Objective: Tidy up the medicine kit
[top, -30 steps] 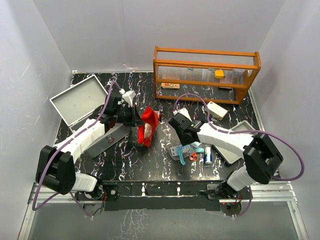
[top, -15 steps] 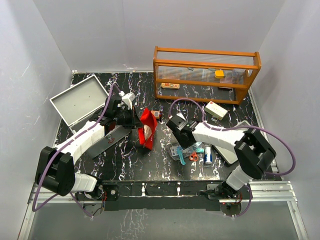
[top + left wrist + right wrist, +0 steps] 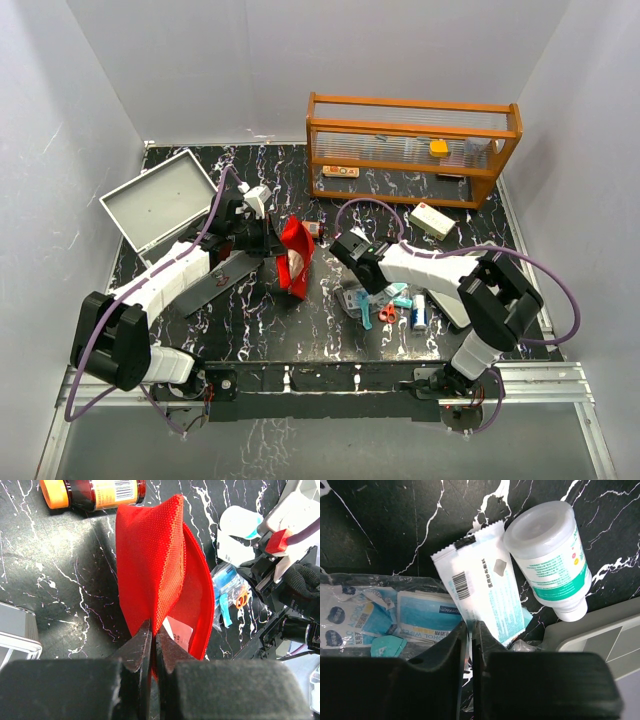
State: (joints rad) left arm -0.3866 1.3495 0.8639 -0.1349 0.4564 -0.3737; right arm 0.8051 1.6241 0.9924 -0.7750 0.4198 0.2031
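1. While clamped fully together on a fold of the red pouch, holding it upright and gaping with the left fingers, left of centre over the bench.
2. Just beyond the pouch: an orange-capped bottle, lying flat.
3. Right fingers: pressed nearly together at the edge of a white sachet; cannot tell whether gripping it.
4. Touching the sachet: a white bottle on its side, and a clear bag of wipes.

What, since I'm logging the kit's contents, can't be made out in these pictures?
Left wrist view: red pouch contents, hidden by its own cloth beyond a white slip.
Left wrist view: brown bottle, cut off by the top edge.
Top view: rack items, too small behind the ribbed panel.
Right wrist view: sachet near edge, covered by the right gripper, so a pinch is unclear.
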